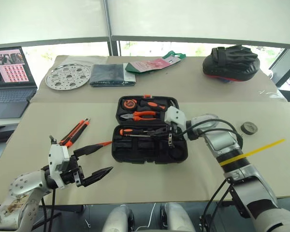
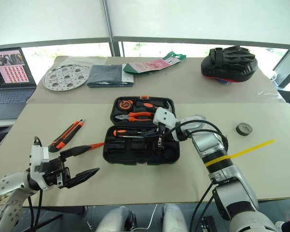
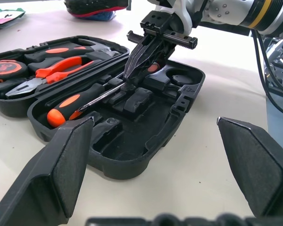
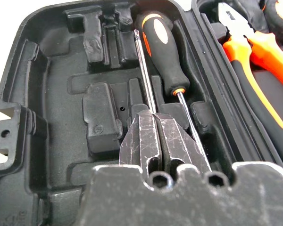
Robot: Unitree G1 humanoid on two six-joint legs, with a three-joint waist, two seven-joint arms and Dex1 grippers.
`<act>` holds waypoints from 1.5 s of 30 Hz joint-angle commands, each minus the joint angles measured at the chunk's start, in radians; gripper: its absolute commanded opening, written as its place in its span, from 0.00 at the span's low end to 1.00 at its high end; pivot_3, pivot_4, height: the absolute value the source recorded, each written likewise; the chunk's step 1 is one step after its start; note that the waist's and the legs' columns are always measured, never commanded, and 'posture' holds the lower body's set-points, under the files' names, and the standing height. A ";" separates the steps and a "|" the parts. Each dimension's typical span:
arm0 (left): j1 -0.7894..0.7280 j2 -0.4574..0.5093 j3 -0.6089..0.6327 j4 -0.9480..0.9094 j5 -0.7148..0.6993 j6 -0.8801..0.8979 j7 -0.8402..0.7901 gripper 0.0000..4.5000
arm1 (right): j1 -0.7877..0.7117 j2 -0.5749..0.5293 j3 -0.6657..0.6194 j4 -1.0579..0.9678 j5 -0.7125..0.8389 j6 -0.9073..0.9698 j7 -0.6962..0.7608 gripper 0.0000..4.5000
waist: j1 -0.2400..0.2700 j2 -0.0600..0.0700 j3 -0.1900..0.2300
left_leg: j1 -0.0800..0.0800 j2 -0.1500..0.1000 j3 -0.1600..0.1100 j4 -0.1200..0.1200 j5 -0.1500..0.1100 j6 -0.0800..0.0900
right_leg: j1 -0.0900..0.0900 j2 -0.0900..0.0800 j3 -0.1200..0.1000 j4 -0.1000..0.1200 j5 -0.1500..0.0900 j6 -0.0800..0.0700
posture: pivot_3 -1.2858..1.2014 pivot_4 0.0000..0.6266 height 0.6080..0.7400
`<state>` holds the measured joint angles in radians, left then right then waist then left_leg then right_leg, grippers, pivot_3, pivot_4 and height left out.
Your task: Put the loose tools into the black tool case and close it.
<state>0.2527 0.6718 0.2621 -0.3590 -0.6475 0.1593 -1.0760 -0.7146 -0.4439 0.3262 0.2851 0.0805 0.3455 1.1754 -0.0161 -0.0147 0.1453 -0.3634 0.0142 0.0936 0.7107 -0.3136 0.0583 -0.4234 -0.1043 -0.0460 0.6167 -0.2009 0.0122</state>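
The black tool case [image 1: 150, 158] lies open at the table's middle. One long screwdriver [image 4: 162, 52] rests in its near half, its black-and-orange handle to the left. My right gripper [image 1: 159, 130] reaches into that half, shut on the thin shaft of a second long screwdriver [image 4: 142, 66], which lies alongside the first. My left gripper [image 1: 105, 157] hangs open and empty over the front left of the table. The utility knife [image 1: 75, 133] and the small orange screwdriver [image 1: 105, 143] lie left of the case. The small tape roll [image 1: 249, 127] sits far right.
Pliers [image 1: 144, 115], a tape measure [image 1: 130, 103] and a hammer fill the case's far half. At the back are a laptop [image 1: 9, 82], a perforated metal tray [image 1: 67, 76], a dark folded cloth [image 1: 106, 75], a pink packet [image 1: 150, 64] and a black mitt [image 1: 230, 63]. A yellow strip [image 1: 261, 147] is tied round my right arm, its end sticking out.
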 commanded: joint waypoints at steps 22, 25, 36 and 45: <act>0.046 -0.018 0.123 -0.010 -0.043 -0.012 0.042 1.00 | 0.139 -0.003 -0.218 -0.104 0.256 -0.177 0.088 0.07 | -0.003 0.002 -0.005 | -0.008 0.000 -0.001 -0.001 -0.001 0.001 | -0.006 -0.003 -0.003 -0.003 0.000 0.000 | 0.52 0.24 1.00; 0.122 -0.030 0.207 0.001 -0.052 -0.011 0.057 1.00 | 0.198 -0.050 -0.281 -0.195 0.310 -0.193 0.105 0.26 | -0.001 0.003 -0.004 | -0.011 0.000 -0.001 -0.001 -0.001 0.001 | -0.009 -0.003 -0.004 -0.004 0.000 0.000 | 0.52 0.24 1.00; 0.442 -0.149 0.522 0.094 -0.027 -0.014 0.167 1.00 | 0.537 -0.077 -0.548 -0.378 0.421 -0.456 0.063 0.99 | 0.005 0.001 -0.002 | -0.013 0.000 0.000 -0.002 -0.006 0.009 | -0.010 -0.004 -0.007 -0.007 -0.001 0.000 | 0.52 0.24 1.00; 0.404 -0.063 0.544 0.130 -0.028 0.014 0.118 1.00 | 0.723 -0.133 -0.580 -0.511 0.536 -0.393 0.080 0.99 | 0.028 0.000 -0.002 | -0.010 0.000 0.000 -0.002 -0.008 0.013 | -0.008 -0.004 -0.006 -0.006 -0.005 -0.006 | 0.52 0.24 1.00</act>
<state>0.6725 0.5697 0.7945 -0.1917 -0.6367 0.1562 -0.9228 0.0178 -0.5675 -0.2271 -0.1619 0.5770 -0.0553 1.2791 0.0117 -0.0145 0.1437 -0.3731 0.0142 0.0937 0.7092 -0.3213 0.0714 -0.4318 -0.1083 -0.0526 0.6111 -0.2057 0.0063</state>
